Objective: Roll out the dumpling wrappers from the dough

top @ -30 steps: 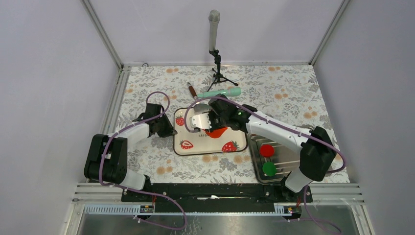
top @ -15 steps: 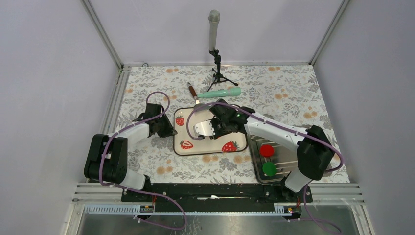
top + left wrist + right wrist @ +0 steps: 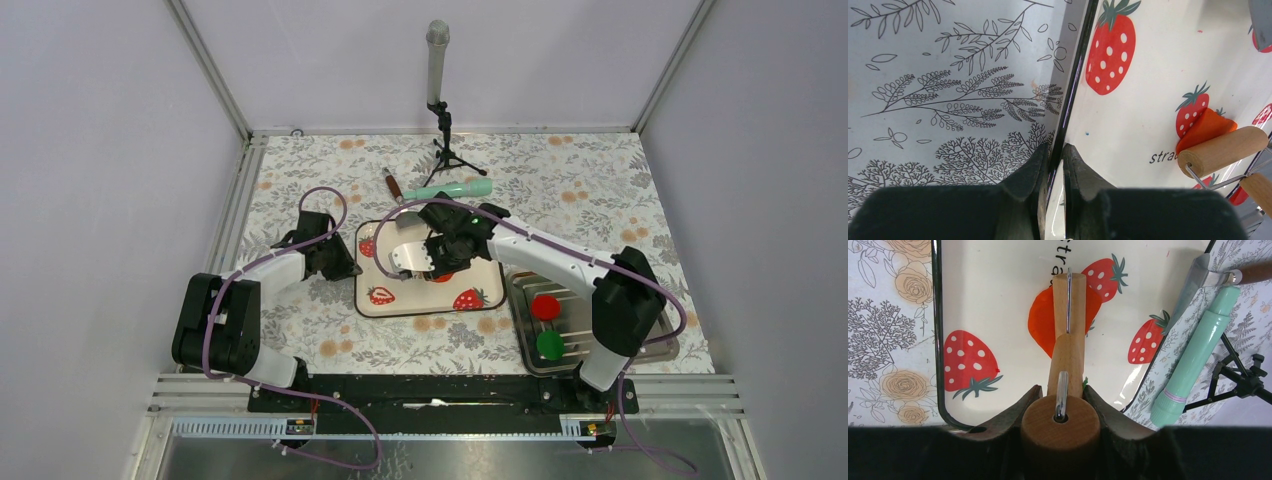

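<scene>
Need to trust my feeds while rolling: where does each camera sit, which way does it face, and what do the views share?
Top external: above and behind the bases, looking down at the table; left arm and right arm show.
Left wrist: on the left arm, facing down past its jaws, which pinch the strawberry tray's rim.
Right wrist: on the right arm, facing along its jaws and the wooden roller they hold, onto the dough.
Shared: both wrist views show roller, dough and tray.
</scene>
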`<state>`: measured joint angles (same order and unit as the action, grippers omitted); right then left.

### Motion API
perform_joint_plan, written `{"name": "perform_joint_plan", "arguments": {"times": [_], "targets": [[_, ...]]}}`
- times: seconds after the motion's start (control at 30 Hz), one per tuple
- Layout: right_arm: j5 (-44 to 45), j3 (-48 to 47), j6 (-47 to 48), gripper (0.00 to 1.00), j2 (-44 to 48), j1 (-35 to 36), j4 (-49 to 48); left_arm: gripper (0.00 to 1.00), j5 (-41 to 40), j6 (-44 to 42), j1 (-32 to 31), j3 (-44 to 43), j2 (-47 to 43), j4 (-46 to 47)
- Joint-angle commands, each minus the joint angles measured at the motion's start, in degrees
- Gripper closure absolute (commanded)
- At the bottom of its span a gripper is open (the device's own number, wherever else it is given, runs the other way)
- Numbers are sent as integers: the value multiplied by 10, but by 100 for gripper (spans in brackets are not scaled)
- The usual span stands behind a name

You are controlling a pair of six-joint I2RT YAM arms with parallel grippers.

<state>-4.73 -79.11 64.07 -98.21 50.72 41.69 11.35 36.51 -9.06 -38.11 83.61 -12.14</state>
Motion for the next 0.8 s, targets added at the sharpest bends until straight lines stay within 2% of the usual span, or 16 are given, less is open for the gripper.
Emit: {"name": "perform_joint_plan", "arguments": {"times": [0.0,0.33,0.77], "targets": [[-88,6,-35,100,-45,3,141,100,-35,-2,7,-9,7,10],[-112,-5,-38,100,-53,1,189,100,-36,-2,7,-8,9,11],[-146,23,-62,100,-41,-2,195,100,-41,-8,7,-13,15,7]]}}
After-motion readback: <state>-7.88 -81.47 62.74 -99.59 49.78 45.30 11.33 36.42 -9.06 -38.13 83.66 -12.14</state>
